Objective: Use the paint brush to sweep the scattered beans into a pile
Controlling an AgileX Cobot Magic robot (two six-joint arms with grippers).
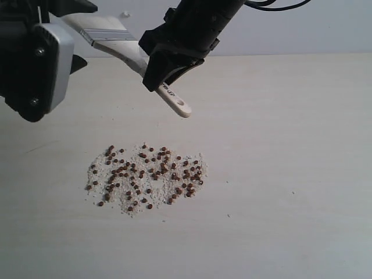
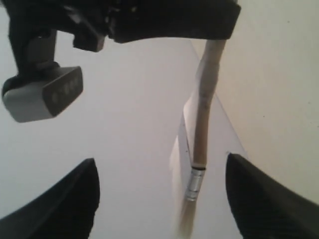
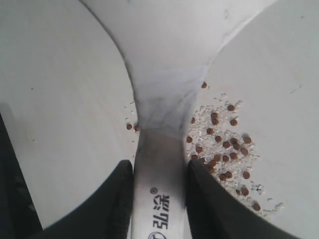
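Note:
The beans (image 1: pixel 145 174) lie scattered in a loose patch with pale crumbs on the light table. The paint brush (image 1: pixel 125 43) hangs slanted above them, its holed handle end lowest and its bristles towards the upper left. My right gripper (image 1: pixel 168 67) is shut on the handle. In the right wrist view the handle (image 3: pixel 160 164) sits between the black fingers (image 3: pixel 117 199), with beans (image 3: pixel 224 144) below. My left gripper (image 1: pixel 78 32) stands open around the bristle end; in its wrist view the brush (image 2: pixel 202 124) shows edge-on between the wide-apart fingers (image 2: pixel 75 199), untouched.
The pale table (image 1: pixel 290 145) stretches to the right and front of the bean patch. The left arm's grey camera housing (image 1: pixel 49 64) hangs at the upper left. A white wall (image 1: pixel 325 29) stands behind the table.

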